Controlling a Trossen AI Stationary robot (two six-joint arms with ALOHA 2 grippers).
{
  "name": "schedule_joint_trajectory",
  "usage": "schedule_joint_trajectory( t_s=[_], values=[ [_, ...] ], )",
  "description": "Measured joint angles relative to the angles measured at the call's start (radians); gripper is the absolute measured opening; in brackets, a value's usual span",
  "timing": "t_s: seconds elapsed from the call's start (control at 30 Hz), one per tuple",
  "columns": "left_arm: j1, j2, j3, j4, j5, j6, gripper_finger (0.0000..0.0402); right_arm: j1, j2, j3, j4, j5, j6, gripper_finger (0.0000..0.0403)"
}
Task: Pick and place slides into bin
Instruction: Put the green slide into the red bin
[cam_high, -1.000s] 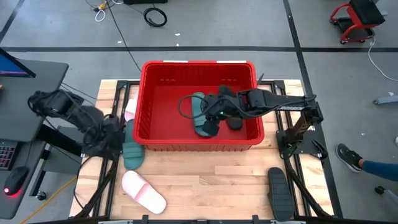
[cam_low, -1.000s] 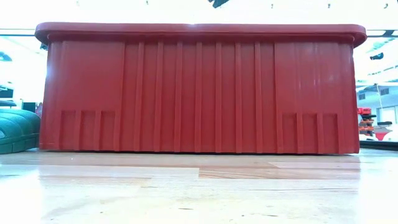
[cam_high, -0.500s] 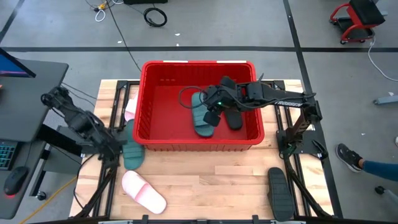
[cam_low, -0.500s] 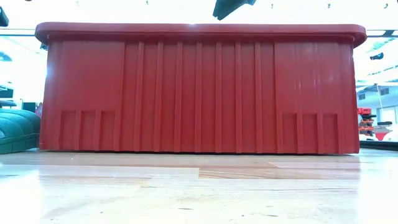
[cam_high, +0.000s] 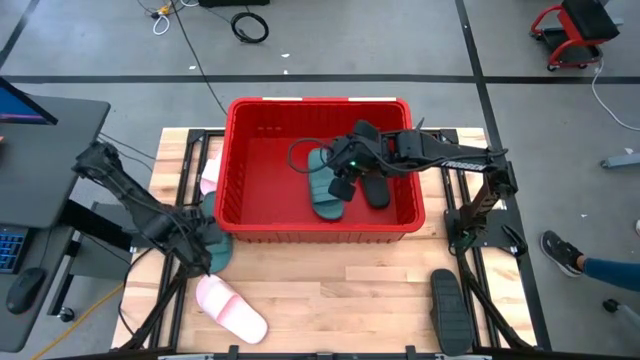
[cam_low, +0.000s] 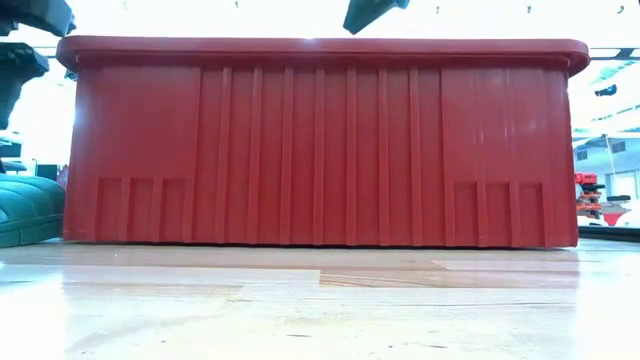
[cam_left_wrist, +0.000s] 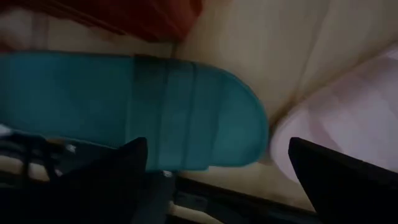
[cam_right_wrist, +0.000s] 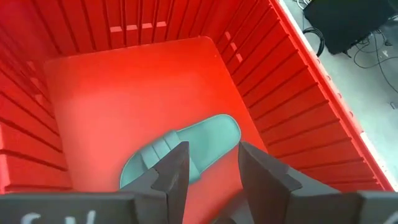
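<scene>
Left gripper (cam_high: 203, 262) jaws spread above teal slide (cam_high: 214, 246) at bin's (cam_high: 320, 104) 7 o'clock corner; right gripper (cam_high: 340, 186) jaws empty, part-open over binned teal slide (cam_high: 322, 190), long axis 11–5.

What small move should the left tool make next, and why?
Probably lower the open left tool onto the teal slide just ahead and close. That slide lies on the table beside the red bin, not inside. The right tool hovers over the bin above another teal slide.
</scene>
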Motion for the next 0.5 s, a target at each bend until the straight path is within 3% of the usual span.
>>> schedule_joint_trajectory(
  t_s=[0.2, 0.4, 0.5],
  values=[
    [-0.062, -0.019, -0.004, 0.002, -0.236, 0.006, 0.0396, 0.000, 0.000, 0.000, -0.031, 0.000, 0.004, 0.0142],
    [-0.068, -0.017, -0.063, 0.012, -0.190, 0.022, 0.0396, 0.001, 0.000, 0.000, -0.066, -0.002, 0.034, 0.0142],
    [-0.068, -0.019, -0.093, 0.016, -0.215, 0.013, 0.0396, 0.001, 0.000, 0.000, -0.066, -0.003, 0.035, 0.0142]
  ],
)
